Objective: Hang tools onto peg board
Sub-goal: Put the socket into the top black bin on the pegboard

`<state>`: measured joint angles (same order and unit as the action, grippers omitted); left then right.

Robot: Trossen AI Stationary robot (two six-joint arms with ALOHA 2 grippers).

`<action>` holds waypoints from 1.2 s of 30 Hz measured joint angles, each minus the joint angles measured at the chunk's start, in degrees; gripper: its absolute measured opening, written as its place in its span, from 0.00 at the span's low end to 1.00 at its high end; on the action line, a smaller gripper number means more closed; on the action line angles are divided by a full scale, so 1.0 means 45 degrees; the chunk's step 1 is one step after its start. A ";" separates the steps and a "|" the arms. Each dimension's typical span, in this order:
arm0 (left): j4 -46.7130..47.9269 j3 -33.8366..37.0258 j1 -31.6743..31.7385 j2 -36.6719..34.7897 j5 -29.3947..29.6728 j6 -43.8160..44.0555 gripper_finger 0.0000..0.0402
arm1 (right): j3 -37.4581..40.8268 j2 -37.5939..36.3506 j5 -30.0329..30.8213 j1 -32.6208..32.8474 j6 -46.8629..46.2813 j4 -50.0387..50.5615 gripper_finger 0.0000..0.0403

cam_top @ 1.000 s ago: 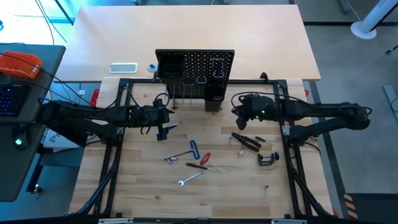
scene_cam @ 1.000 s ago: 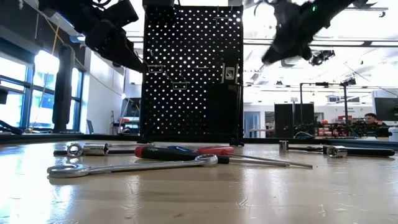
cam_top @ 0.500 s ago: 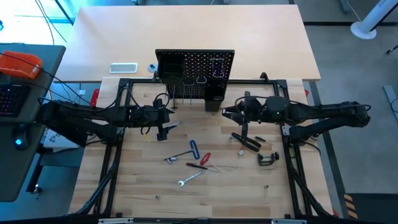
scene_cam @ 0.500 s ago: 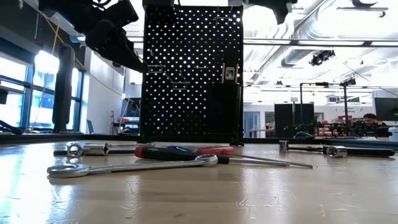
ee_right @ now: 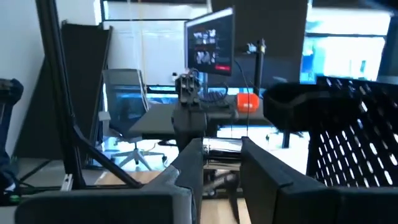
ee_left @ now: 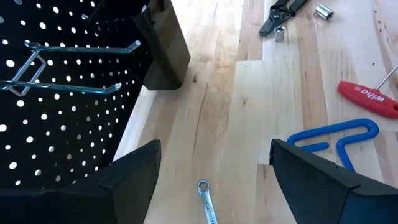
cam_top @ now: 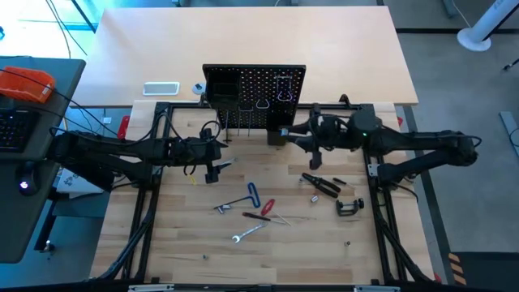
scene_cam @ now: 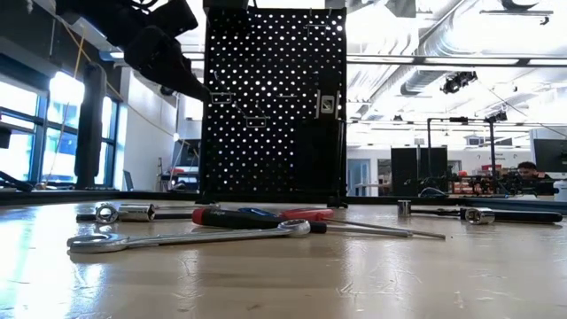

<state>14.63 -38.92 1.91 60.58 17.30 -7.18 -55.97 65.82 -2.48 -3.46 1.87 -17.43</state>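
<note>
Since a second ago the right gripper (cam_top: 285,135) has swung toward the peg board (cam_top: 254,97), fingers (ee_right: 189,163) clamping a silver socket (ee_right: 222,147) crosswise; left gripper (cam_top: 212,165) hovers wide open, empty.

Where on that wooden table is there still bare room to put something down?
The near strip of the table, below the silver wrench, is bare, as is the left side. The middle is crowded: blue hex key, red screwdriver, pliers, C-clamp.

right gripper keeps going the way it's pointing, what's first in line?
Likely the left arm: the right gripper, shut on a silver tool, points across the table at it. Depth is unclear.
</note>
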 joint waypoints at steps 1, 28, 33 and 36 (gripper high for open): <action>0.0007 0.0000 0.0000 0.0000 -0.0002 0.0025 0.73 | -0.0411 0.0325 -0.0132 -0.0053 0.0231 0.0204 0.18; 0.0015 0.0000 0.0000 0.0000 -0.0044 0.0349 0.73 | -1.0972 0.7729 -0.1691 -0.1740 0.2501 0.4839 0.18; 0.0019 0.0000 0.0000 0.0000 -0.0044 0.0360 0.73 | -1.2154 0.8499 -0.1691 -0.2062 0.2467 0.5421 0.18; 0.0015 0.0000 0.0000 0.0000 -0.0044 0.0364 0.73 | -1.2464 0.8730 -0.1691 -0.2213 0.2456 0.5584 0.18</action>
<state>14.70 -38.92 1.91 60.58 17.10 -5.54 -112.06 105.11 -10.09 -13.42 12.92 7.69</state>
